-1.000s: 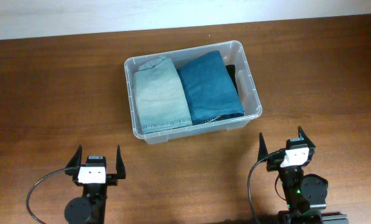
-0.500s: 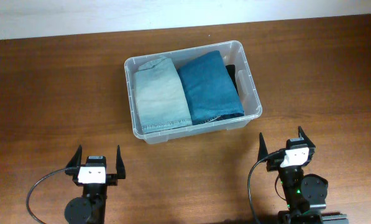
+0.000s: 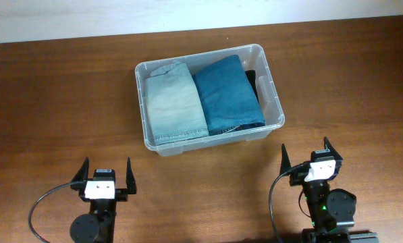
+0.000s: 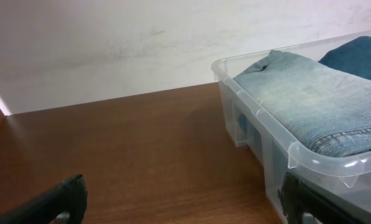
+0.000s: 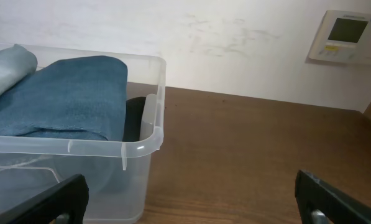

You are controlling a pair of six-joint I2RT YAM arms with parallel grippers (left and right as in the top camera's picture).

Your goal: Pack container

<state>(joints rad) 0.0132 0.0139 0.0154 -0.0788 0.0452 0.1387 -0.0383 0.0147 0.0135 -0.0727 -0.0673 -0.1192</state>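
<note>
You look to be at or very near the end of the packing. The container (image 3: 218,140) sits on the tabletop (image 3: 52,101) toward the far middle, ahead of both arms and well apart from them. It already holds a folded pale denim piece (image 3: 174,101) in its left half and a folded darker blue piece (image 3: 227,94) lying against it on the right. A small black item (image 3: 252,77) is tucked between the blue piece and the right end wall. Together they fill most of the bin and rise to about its rim. No loose garment shows in any view, so my judgement is that nothing remains for you to load. No lid is in sight, so I can't tell whether one is meant to go on. Your left end effector (image 3: 107,165) is parked at the near edge, left of the bin, its jaws spread as wide as they go with nothing between them. Your right end effector (image 3: 305,145) is parked at the near edge to the right in the same way, wide apart and empty. Against the earlier overhead frames nothing differs: the bin, its contents and both arms sit exactly where they did, so you appear to be idle at rest.
</note>
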